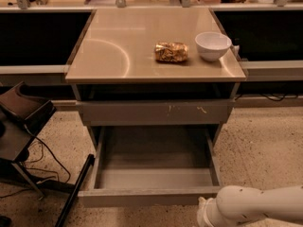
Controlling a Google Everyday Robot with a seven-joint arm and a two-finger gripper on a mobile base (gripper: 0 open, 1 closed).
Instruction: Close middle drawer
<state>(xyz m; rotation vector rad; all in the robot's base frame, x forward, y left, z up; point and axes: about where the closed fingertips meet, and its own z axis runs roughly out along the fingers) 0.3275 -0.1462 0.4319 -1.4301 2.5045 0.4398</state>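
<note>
One middle drawer (142,196) pulled open; gripper (204,216) low by front's right corner, grip unclear.

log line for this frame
middle drawer: open, empty | arm: lower right, near drawer's front corner | end effector: out of frame

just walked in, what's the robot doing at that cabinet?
The middle drawer is pulled far out, bare inside, and not yet closed. The robot's white arm reaches in from the lower right, with its end just beside the drawer's front right corner; contact can't be told. The pincer itself isn't in view. A white bowl and a gold packet sit apart on the countertop.
</note>
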